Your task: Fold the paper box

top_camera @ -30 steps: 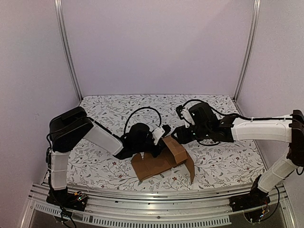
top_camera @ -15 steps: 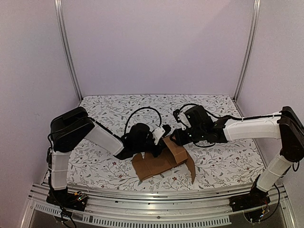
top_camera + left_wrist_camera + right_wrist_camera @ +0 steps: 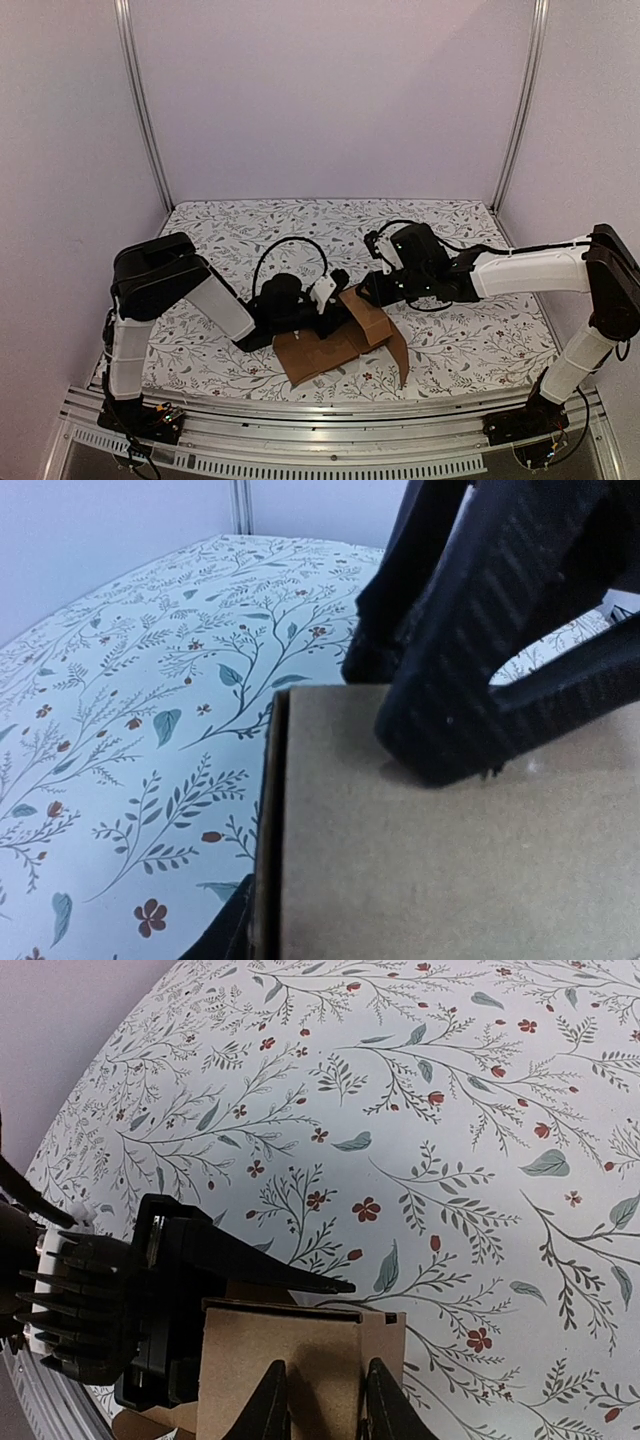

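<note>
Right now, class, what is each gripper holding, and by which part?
Left gripper pinches a flap edge of the paper box; right gripper: cannot tell.

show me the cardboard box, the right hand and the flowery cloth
cardboard box (image 3: 325,350), top view, on its flat near panel
right hand (image 3: 325,1375), right wrist view, midway between its fingertips
flowery cloth (image 3: 220,230), top view, on a bare far-left part

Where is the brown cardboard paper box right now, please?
In the top view, the brown paper box lies front-centre on the floral-print table, between the left gripper and the right gripper.
</note>
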Available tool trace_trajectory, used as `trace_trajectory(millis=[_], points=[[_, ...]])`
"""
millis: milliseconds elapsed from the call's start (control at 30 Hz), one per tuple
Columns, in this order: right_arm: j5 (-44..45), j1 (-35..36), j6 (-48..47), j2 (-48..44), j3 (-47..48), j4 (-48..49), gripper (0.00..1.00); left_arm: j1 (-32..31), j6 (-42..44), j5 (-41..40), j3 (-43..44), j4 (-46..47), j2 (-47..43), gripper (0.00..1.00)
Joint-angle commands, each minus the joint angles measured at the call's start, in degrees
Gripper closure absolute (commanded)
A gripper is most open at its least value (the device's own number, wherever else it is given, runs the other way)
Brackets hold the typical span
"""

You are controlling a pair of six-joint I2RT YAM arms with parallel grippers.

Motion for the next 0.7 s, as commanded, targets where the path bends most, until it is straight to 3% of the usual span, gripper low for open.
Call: trace_trajectory(millis=[0,367,667], points=[[-1.34,-0.51,0.76,0.51,-1.54,0.24,0.76,-0.75,-0.23,-0.24,-2.10,10.46,3.03,0.63],[-2.71,-0.50,1.58,0.65,-2.10,0.61,0.77,-0.75,-2.69,-0.19,0.10,15.47,5.99,0.65],[-3.15,-0.50,1.95,0.79,-2.20,0.70,0.78,-0.75,-3.68,-0.01,1.98,16.29,7.61,0.72]])
